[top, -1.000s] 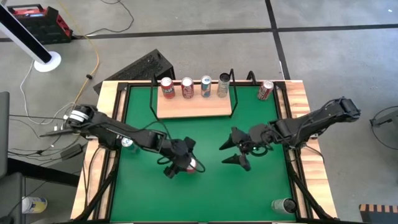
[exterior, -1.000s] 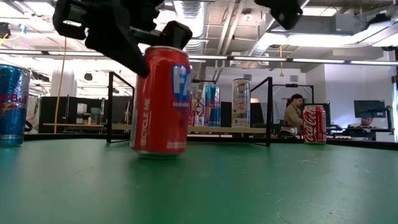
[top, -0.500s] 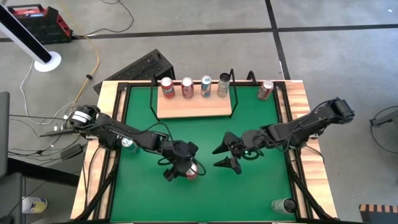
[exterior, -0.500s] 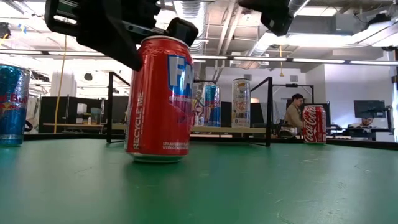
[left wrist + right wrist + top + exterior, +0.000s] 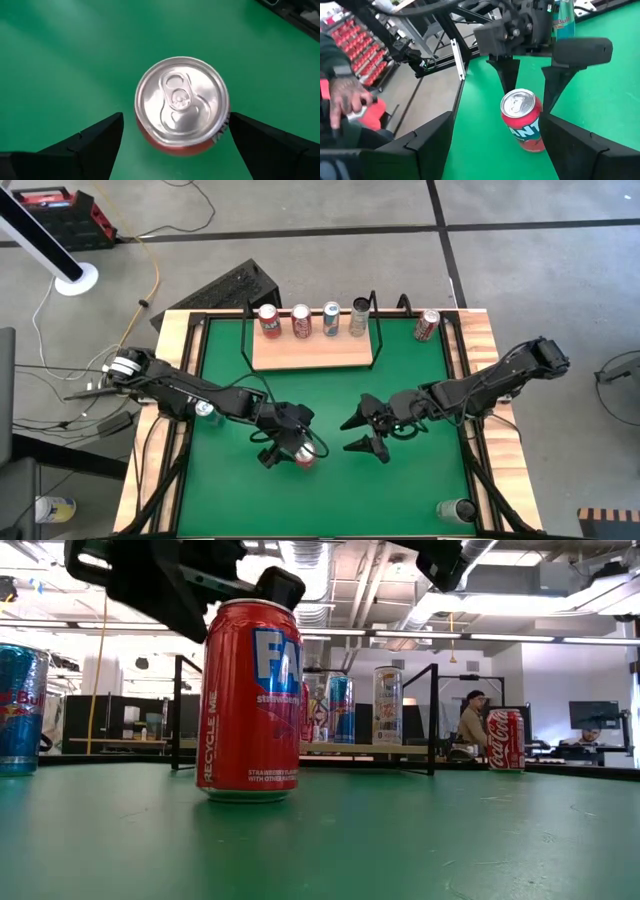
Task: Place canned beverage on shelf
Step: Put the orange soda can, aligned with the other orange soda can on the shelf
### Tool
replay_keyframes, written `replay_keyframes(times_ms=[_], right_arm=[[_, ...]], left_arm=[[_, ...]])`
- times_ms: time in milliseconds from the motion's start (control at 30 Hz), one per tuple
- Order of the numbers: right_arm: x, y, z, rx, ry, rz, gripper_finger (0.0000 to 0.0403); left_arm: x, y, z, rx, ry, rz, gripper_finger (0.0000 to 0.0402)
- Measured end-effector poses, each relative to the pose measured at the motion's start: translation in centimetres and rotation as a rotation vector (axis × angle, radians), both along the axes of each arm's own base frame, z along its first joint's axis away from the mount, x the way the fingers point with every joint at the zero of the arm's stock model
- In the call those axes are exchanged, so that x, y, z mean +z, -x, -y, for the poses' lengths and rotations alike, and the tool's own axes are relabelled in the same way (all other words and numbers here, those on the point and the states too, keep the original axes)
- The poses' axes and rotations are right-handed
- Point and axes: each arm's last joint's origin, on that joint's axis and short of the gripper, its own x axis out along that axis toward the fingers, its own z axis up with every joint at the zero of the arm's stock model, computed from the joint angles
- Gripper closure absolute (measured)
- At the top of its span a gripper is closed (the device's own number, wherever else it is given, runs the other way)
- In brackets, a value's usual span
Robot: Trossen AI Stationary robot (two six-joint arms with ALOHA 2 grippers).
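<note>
Both end effectors (image 5: 280,446) (image 5: 362,433) gape, left straddling upright glossy red aluminium can (image 5: 305,454)

High view: grey concrete floor (image 5: 330,205) crossed by dark seams; a white round-based stand (image 5: 75,278) at upper left, a red-and-black case (image 5: 60,205) in the top left corner, an orange cable (image 5: 153,265) trailing across the floor, and a dark ribbed panel (image 5: 230,288) just left of centre. Low view: open ceiling with ducts (image 5: 345,570) along the top, lit white walls (image 5: 555,675) at right, a seated person (image 5: 470,725) at a desk and a monitor (image 5: 590,716) at far right.
</note>
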Motion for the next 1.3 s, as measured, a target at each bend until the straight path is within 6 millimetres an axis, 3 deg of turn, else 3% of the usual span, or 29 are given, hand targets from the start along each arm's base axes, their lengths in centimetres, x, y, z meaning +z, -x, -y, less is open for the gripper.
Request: replay_keyframes(times_ms=[233,500,700,900,1033,1233,1300], right_arm=[[0.3,-0.3,0.5,0.016,0.103,0.061,0.0088],[0.3,-0.3,0.8,0.056,0.231,0.108,0.0088],[-1.4,-1.6,1.0,0.099,0.239,0.059,0.0088],[-4.3,-3.3,1.2,0.148,0.203,-0.033,0.0110],[-4.8,-3.6,1.8,0.182,0.164,-0.060,0.0150],[-6.6,-4.6,2.2,0.197,0.170,-0.113,0.0272],[-7.5,-4.7,2.1,0.210,0.168,-0.148,0.0323]], left_arm=[[2.0,1.7,-0.6,0.091,0.012,-0.021,0.0056],[3.5,4.8,-1.4,0.309,0.138,-0.204,0.0056],[1.6,7.6,-0.9,0.403,0.288,-0.258,0.0084],[0.5,8.6,-0.1,0.504,0.401,-0.058,0.0162],[-0.5,8.5,-0.1,0.523,0.383,-0.063,0.0235],[-2.6,7.5,0.8,0.375,0.393,-0.171,0.0370],[-3.3,6.9,1.1,0.334,0.411,-0.182,0.0391]])
